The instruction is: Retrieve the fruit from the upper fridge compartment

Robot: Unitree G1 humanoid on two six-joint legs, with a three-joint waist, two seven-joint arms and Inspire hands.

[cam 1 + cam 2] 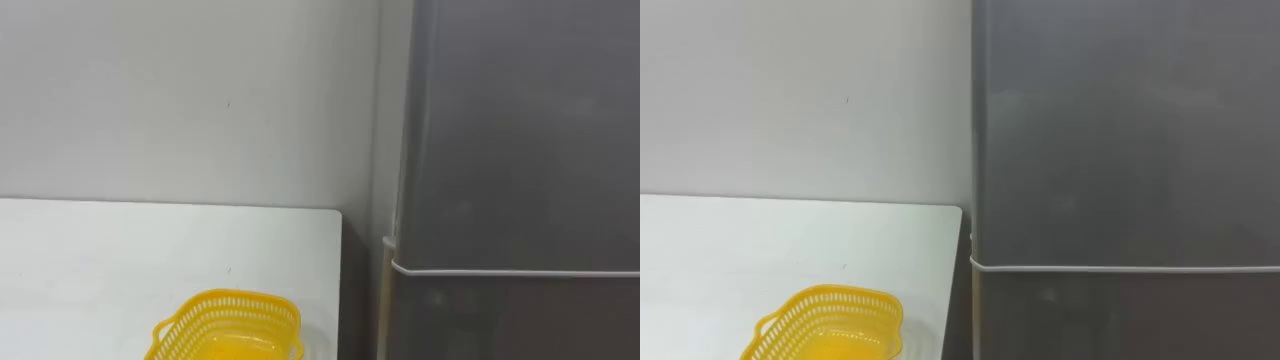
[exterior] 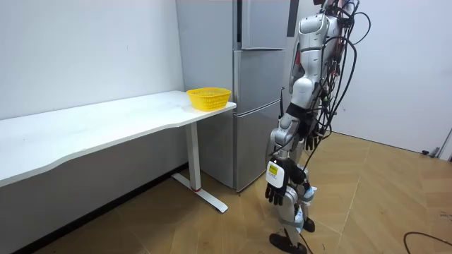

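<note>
A tall grey fridge (image 1: 520, 130) stands straight ahead, with its upper door (image 1: 1120, 120) shut. A pale seam (image 1: 1120, 268) divides that door from the lower one. In the room view I stand upright just in front of the fridge (image 2: 261, 28), facing it. My left hand (image 2: 275, 187) hangs at my side with its fingers relaxed and nothing in it.
To the left of the fridge a white table (image 1: 100, 260) runs along the wall. An empty yellow basket (image 1: 228, 328) sits near the table's end closest to the fridge, also seen in the room view (image 2: 208, 97). Wooden floor (image 2: 367, 204) lies open behind me.
</note>
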